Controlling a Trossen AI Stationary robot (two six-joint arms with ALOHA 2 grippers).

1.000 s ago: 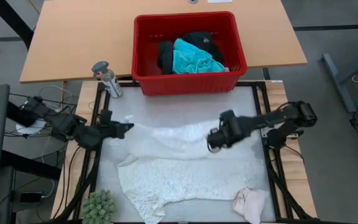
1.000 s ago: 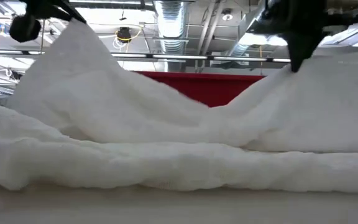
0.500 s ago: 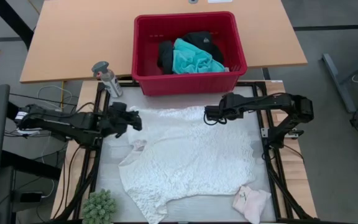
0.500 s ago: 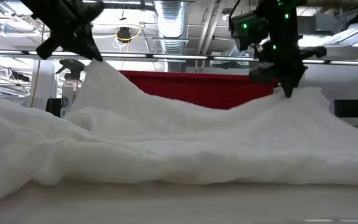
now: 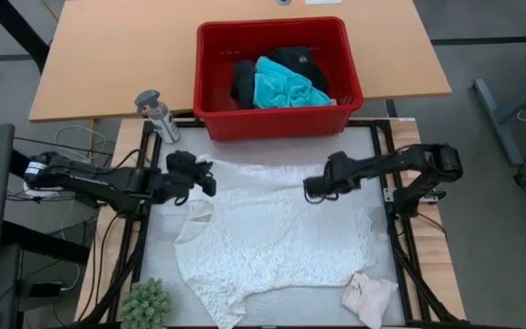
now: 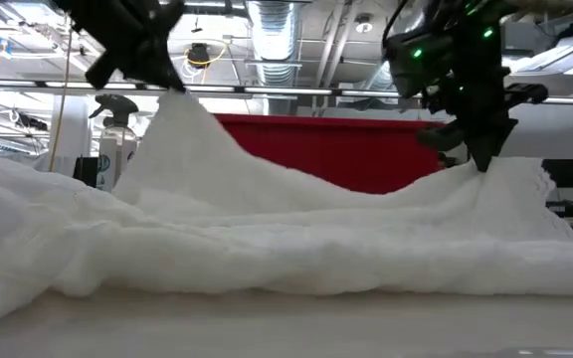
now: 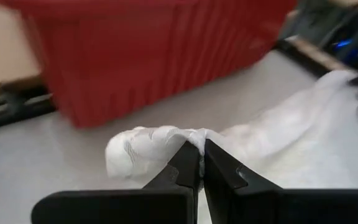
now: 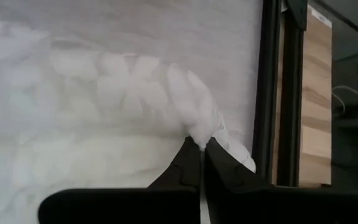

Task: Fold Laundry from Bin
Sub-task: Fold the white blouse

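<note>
Pinching the white lacy top (image 5: pixel 272 233) in both my left gripper (image 5: pixel 206 179) and right gripper (image 5: pixel 310 189), I should spread it taut before lowering.

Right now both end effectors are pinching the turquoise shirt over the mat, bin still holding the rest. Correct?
Not quite. Both are pinching the white lacy top, not the turquoise shirt; that shirt lies in the bin with the black clothing. The high view shows the left end effector and right end effector shut on the top's far edge.
</note>
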